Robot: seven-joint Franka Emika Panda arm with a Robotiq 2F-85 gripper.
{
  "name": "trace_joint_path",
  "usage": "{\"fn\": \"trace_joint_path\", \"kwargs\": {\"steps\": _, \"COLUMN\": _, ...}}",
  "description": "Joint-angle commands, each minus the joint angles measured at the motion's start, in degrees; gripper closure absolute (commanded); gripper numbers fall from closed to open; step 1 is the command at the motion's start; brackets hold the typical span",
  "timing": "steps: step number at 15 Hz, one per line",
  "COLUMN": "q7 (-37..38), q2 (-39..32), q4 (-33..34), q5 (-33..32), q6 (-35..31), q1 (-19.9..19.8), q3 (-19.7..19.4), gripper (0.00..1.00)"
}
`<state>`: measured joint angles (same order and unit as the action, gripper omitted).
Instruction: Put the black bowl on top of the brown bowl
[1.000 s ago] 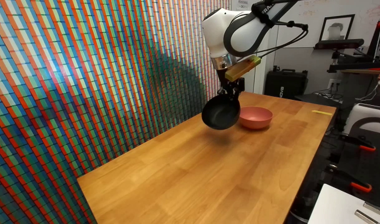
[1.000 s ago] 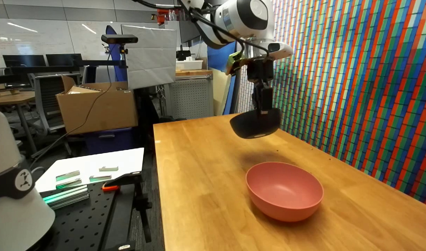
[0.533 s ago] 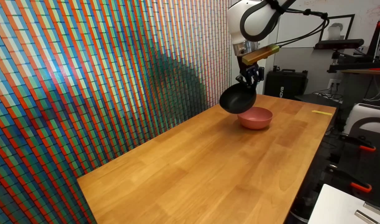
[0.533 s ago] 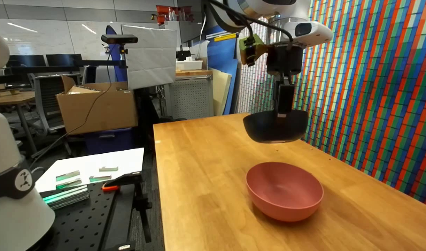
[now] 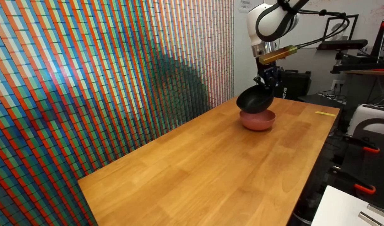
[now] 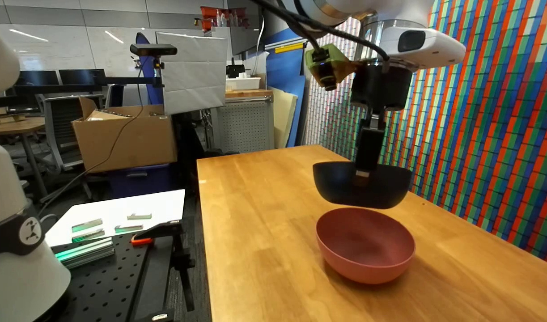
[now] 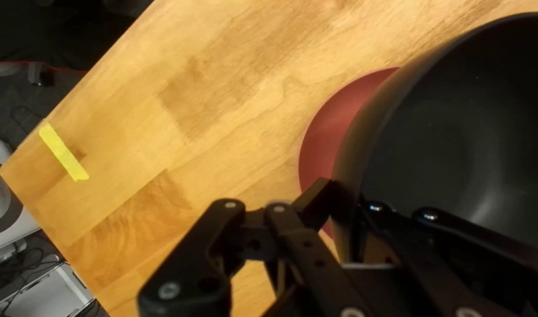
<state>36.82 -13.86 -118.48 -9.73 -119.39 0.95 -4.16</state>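
Observation:
The black bowl (image 5: 254, 99) is held by its rim, tilted, just above the brown bowl (image 5: 257, 121) in an exterior view. In an exterior view the black bowl (image 6: 336, 183) hangs over the far part of the reddish-brown bowl (image 6: 367, 250), which stands upright on the table. My gripper (image 6: 362, 170) is shut on the black bowl's rim, one finger inside and one outside. In the wrist view the gripper (image 7: 345, 204) grips the rim of the black bowl (image 7: 444, 132), which hides most of the brown bowl (image 7: 323, 141). The bowls do not touch.
The wooden table (image 5: 192, 169) runs along a wall of coloured tiles (image 5: 116, 78). Yellow tape (image 7: 64, 152) lies near a table corner. A side bench with a white board (image 6: 121, 214) and the robot base stand beside the table.
My gripper has carried the black bowl across the table to above the brown bowl, and over the last second it has come slightly higher. The brown bowl has not moved.

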Motion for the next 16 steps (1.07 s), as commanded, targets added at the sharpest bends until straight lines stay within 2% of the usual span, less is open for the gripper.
{"fn": "trace_joint_path", "kwargs": {"steps": 1, "q7": -1.1, "q2": 1.7, "q4": -1.8, "q5": 2.0, "q6": 0.2, "q1": -0.5, "q3": -0.3, "gripper": 0.86}}
{"fn": "trace_joint_path", "kwargs": {"steps": 2, "q7": -0.7, "q2": 1.7, "q4": -1.8, "q5": 1.9, "q6": 0.2, "q1": -0.5, "q3": -0.5, "gripper": 0.64}}
{"fn": "trace_joint_path", "kwargs": {"steps": 4, "q7": -0.3, "q2": 1.5, "q4": -1.6, "q5": 1.7, "q6": 0.1, "q1": -0.4, "q3": -0.6, "gripper": 0.61}}
{"fn": "trace_joint_path", "kwargs": {"steps": 12, "q7": -0.8, "q2": 2.7, "q4": -1.1, "q5": 0.7, "q6": 1.0, "q1": 0.7, "q3": 0.2, "gripper": 0.01}}
{"fn": "trace_joint_path", "kwargs": {"steps": 16, "q7": -3.5, "q2": 4.2, "q4": 1.5, "q5": -2.6, "q6": 4.1, "q1": 4.0, "q3": 3.1, "gripper": 0.0}}
